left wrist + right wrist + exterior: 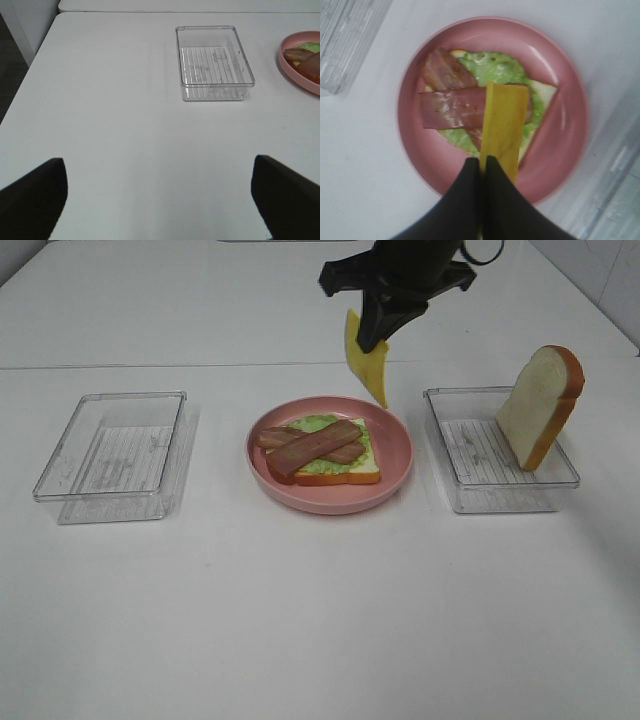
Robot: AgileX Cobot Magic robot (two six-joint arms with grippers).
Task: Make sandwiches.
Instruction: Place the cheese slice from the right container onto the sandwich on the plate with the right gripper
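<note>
Right gripper (372, 340) hangs above the far rim of the plate (395, 455), jaws clenched on the upper end of the cheese (366, 362). The slice dangles edge-down, its lower corner clear of the plate and of the food. In the right wrist view the gripper (483, 167) has its two fingers pressed flat together on the cheese (504, 125), which hangs over the far part of the stack.

The plate sits mid-table. On it lies one bread slice (362, 472), flat, with lettuce (318, 424) over it and two bacon strips (312, 447) crossed on top. The bread's corner comes near the plate's rim on the right side; a bare band of plate shows around the rest.

The right tray (500, 495) stands just right of the plate, apart from it. The second bread slice (538, 405) stands upright in it, leaning on the tray's far right wall, its crust rising well above the rim.

The left tray (60, 480) lies well left of the plate with a strip of bare table (320, 620) between them.

Left gripper (160, 197) shows in its wrist view only: fingers spread wide, holding nothing, over bare table short of the left tray (215, 92). The table's left edge runs close beside it. The table's whole near half is open.
</note>
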